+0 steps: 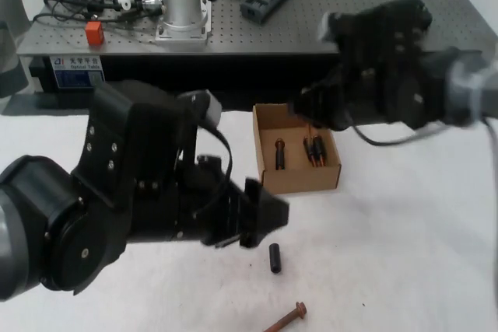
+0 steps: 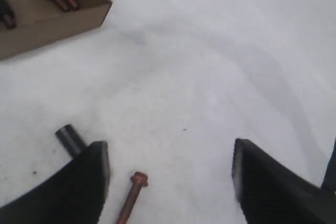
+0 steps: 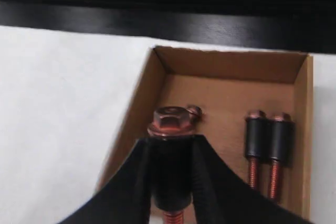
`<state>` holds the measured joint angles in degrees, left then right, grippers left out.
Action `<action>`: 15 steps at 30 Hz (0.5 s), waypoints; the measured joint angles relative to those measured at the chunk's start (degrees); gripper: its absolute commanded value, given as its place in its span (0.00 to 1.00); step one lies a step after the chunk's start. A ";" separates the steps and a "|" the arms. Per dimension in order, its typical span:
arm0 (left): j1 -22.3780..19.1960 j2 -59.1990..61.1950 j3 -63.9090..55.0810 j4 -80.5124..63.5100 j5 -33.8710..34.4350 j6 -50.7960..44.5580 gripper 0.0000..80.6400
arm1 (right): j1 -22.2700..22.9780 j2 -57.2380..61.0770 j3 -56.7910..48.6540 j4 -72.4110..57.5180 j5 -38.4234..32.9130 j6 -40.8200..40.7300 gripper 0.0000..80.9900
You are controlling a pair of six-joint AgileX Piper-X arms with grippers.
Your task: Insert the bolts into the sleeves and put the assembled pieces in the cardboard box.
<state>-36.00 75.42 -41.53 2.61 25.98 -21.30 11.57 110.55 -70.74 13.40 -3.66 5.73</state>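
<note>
Since one sleeve and one bolt lie loose outside the box, the job looks near its end but not finished. The white counter (image 1: 405, 254) carries everything. The box (image 1: 299, 178) stands at its far edge, open side up so that pieces can be lowered in from above.

The left arm takes up the near left of the high view, with the left pincer (image 1: 261, 219) low over the counter. Its wrist view shows it (image 2: 168, 174) spread wide with nothing between the fingers. The loose parts lie just ahead of it, which I read as readiness for a pick.

The right pincer (image 1: 311, 110) hangs over the far part of the box. Its wrist view shows it (image 3: 170, 156) clamped on the black sleeve of the held piece (image 3: 169, 124), bolt head up and thread down, above the box (image 3: 231, 66) floor. Gripping the sleeve rather than the bolt probably keeps the two from sliding apart on release.

Inside the box a pair (image 3: 269, 140) of finished pieces lies side by side, touching, and a single piece (image 1: 279, 153) lies apart from them.

The sleeve (image 1: 274, 257) lies on the counter just beyond the left pincer. The bolt (image 1: 286, 318) lies near it, not touching, at the counter's near edge.
</note>
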 measured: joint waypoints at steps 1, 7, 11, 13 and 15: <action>0.00 0.10 0.00 1.86 -0.82 0.57 0.60 | 0.00 2.01 -4.58 3.22 1.02 -0.25 0.03; 0.00 3.59 0.00 9.59 -4.24 1.29 0.60 | -0.12 10.82 -15.90 9.99 2.94 -0.40 0.02; 0.00 7.30 -0.31 11.60 -4.97 1.29 0.60 | -0.73 11.68 -17.01 11.51 3.03 -0.48 0.09; 0.00 9.42 -1.26 12.74 -5.20 1.29 0.60 | -0.96 11.68 -17.40 11.50 2.74 -0.48 0.25; 0.00 11.98 -4.07 14.39 -5.35 1.29 0.60 | -1.52 11.31 -17.80 11.61 2.10 -0.48 0.42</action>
<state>-36.00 87.40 -45.61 17.00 20.64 -20.01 10.06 121.86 -88.53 25.02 -1.56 5.25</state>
